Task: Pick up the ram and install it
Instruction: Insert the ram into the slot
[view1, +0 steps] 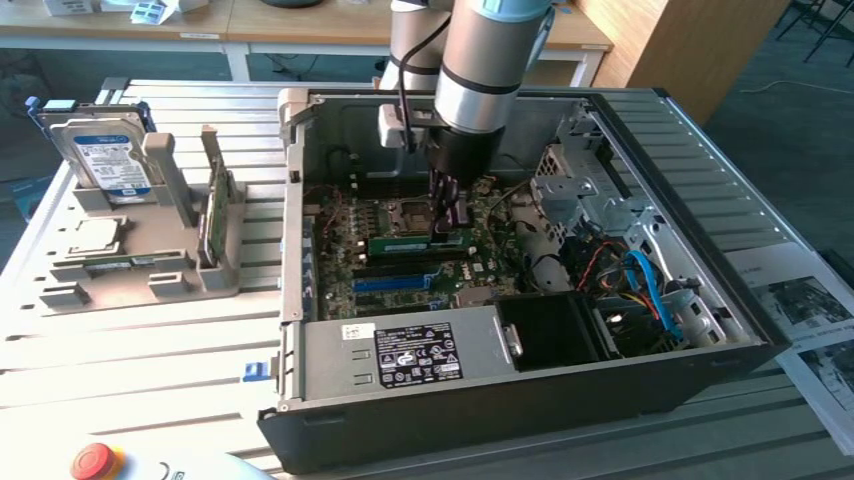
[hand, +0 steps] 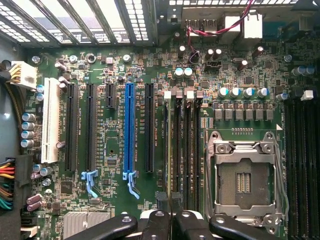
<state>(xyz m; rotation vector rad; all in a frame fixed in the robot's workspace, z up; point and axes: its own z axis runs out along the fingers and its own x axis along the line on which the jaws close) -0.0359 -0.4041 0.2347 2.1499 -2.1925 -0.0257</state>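
My gripper (view1: 449, 222) reaches down into the open computer case (view1: 747, 340), just above the motherboard (view1: 387, 280). The ram (view1: 400, 243) is a narrow green stick lying along the board at the fingertips, beside the black memory slots (hand: 187, 150). In the wrist view the ram (hand: 167, 150) appears edge-on as a thin line running away from the two black fingertips (hand: 162, 198), which stand close together on either side of it. The gripper (hand: 169, 199) is shut on the ram. Whether the stick sits in a slot or hovers over it cannot be told.
The empty CPU socket (hand: 245, 175) lies close beside the slots, and a blue expansion slot (hand: 129, 130) on the other side. A power supply (view1: 400, 355) fills the case's near corner. On the exterior view's left a grey holder (view1: 147, 270) carries a hard drive (view1: 100, 150) and a green card (view1: 214, 200).
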